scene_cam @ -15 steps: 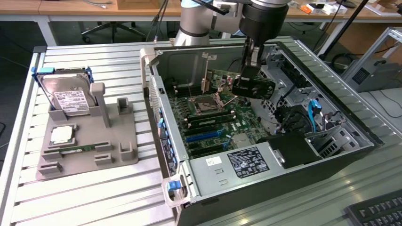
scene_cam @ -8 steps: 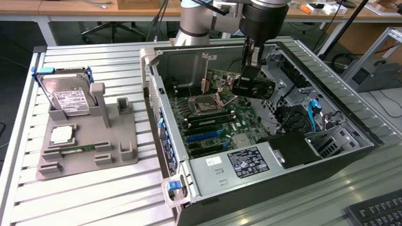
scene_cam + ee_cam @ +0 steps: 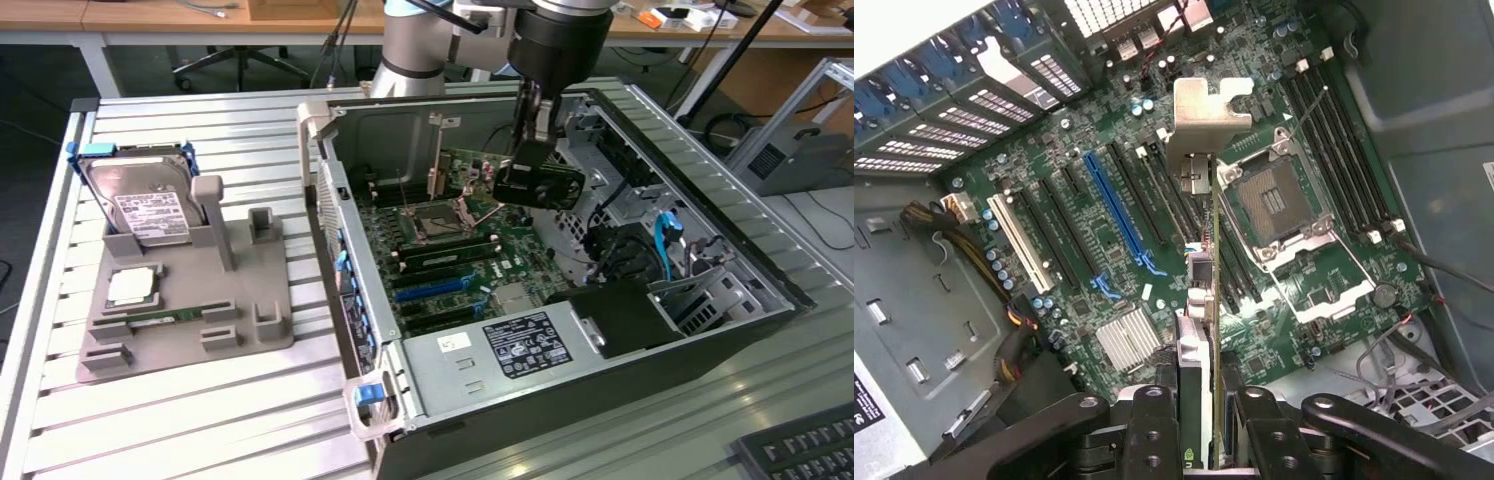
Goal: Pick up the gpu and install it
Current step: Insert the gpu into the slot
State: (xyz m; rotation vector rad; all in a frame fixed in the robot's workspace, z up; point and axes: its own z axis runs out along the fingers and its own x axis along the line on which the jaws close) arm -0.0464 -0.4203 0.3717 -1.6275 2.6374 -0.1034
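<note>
One claw (image 3: 1204, 405), half closed, pinches the gpu (image 3: 1199, 112) edge-on above the motherboard (image 3: 1069, 150).

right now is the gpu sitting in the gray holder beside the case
No, the tool holds the gpu inside the open case, above the motherboard.

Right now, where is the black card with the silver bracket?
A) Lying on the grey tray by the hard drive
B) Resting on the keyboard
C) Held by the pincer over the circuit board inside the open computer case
C: the pincer grips the gpu above the motherboard inside the case.
</note>
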